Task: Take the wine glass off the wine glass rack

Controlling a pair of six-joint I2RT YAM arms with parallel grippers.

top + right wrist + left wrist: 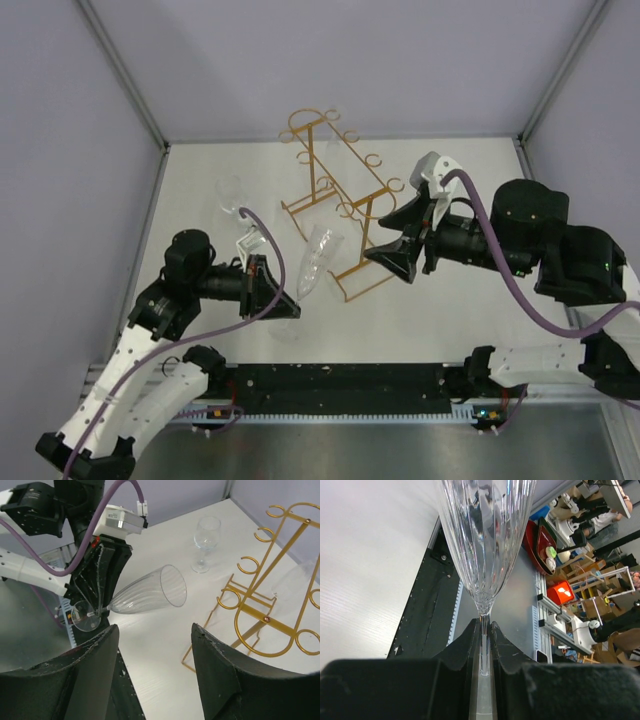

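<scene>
- The white table [460,300] is matt and faintly grained; it lies under both pairs of fingers
- The wine glass rack [266,619] is thin gold-orange wire, with long rails ending in curled loops and a wavy-edged base. It stands just beyond the open fingers of the right gripper [405,258], off to one side of them, with no contact that I can see
- The right gripper's black, wedge-shaped fingers are spread wide with nothing between them
- The left gripper [483,630] has its dark, smooth fingers pressed together on the stem [484,647] of the wine glass [316,258]
- The wine glass is clear and colourless, with a tall tapered bowl ribbed lengthwise. It is tilted, the bowl reaching out past the left fingertips with its mouth towards the rack but apart from the wire
- A second glass [206,535], rounder in the bowl, stands upright on the table well beyond the left fingers
- The flat round foot [86,619] sits on the wrist side of the left fingers, close against them
- Step in hand, as I judge it: the glass looks free of the rails and is carried in the air, so the lift-off is largely done
- The next move calls for drawing it further from the wire, turning it upright and setting the foot down gently. The thin stem is slick and brittle, so the grip should be firm without squeezing harder
</scene>
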